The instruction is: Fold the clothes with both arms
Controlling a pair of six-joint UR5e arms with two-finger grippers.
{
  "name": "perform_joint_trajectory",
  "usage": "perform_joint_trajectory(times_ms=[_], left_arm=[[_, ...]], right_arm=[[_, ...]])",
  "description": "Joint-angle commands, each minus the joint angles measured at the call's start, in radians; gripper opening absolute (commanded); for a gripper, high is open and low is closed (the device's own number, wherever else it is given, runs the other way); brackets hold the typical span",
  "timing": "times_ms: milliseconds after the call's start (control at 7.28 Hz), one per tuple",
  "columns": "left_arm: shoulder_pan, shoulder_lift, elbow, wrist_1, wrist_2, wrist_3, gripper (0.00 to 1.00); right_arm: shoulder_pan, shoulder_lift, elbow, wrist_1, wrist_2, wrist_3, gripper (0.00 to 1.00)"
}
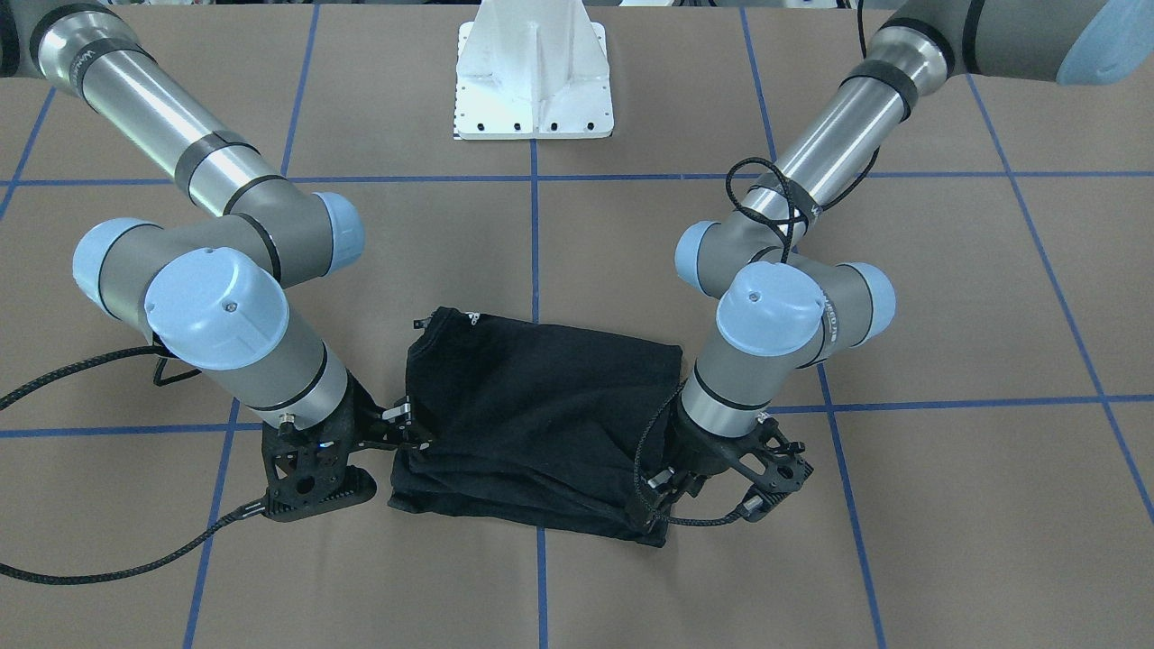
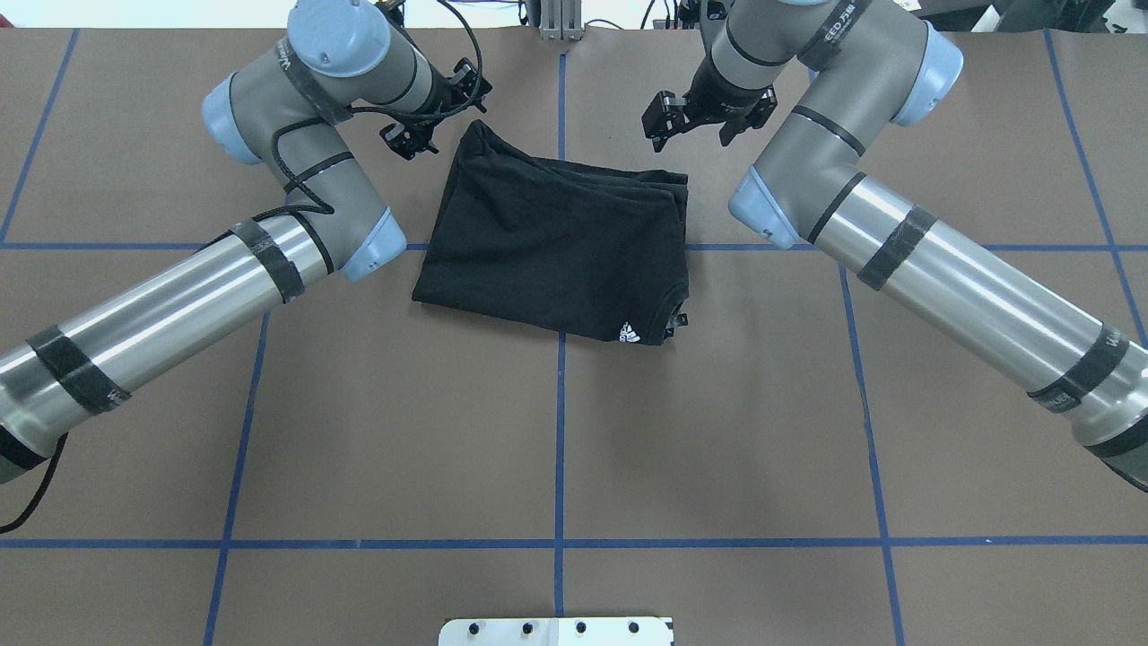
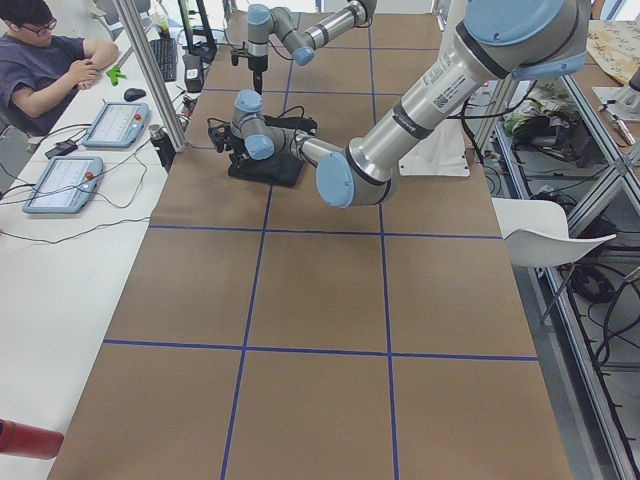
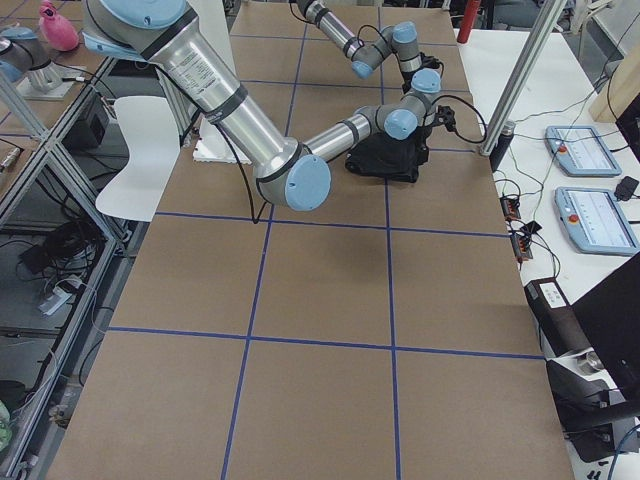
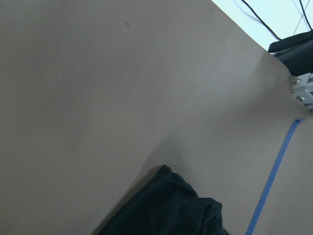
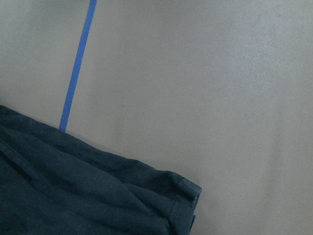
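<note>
My left arm and right arm reach out from either side over the brown table, elbows bent inward, wrists tipped down. The folded black T-shirt lies flat between them, its small white logo at the edge nearest me. Beyond, at its far corners, hang my left gripper and right gripper, fingers spread, each just beside the cloth

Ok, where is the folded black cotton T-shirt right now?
In the overhead view the black T-shirt lies folded across the central blue tape line, left gripper and right gripper beside its far corners.
</note>
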State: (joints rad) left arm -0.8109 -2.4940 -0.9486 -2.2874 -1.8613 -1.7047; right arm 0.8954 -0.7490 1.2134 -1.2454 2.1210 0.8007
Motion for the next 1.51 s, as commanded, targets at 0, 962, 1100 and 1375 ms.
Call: perform_joint_trajectory(times_ms=[0,962,1100,1375], left_arm=[[0.022,-0.017,0.013,-0.012,0.017,0.0,0.86],[0.001,-0.032,0.011,0.003,0.024,0.008,0.0],[-0.013,-0.039,0.01,0.003,0.021,0.008,0.0],[-0.025,-0.046,0.011,0.002,0.024,0.013,0.0]], right_arm=[[0.003,-0.001,0.0,0.0,0.001,0.0,1.0],[0.01,-0.009,-0.003,-0.002,0.001,0.0,1.0],[0.01,-0.01,-0.005,-0.003,0.001,0.0,1.0],[0.01,-0.019,-0.006,-0.002,0.001,0.0,1.0]])
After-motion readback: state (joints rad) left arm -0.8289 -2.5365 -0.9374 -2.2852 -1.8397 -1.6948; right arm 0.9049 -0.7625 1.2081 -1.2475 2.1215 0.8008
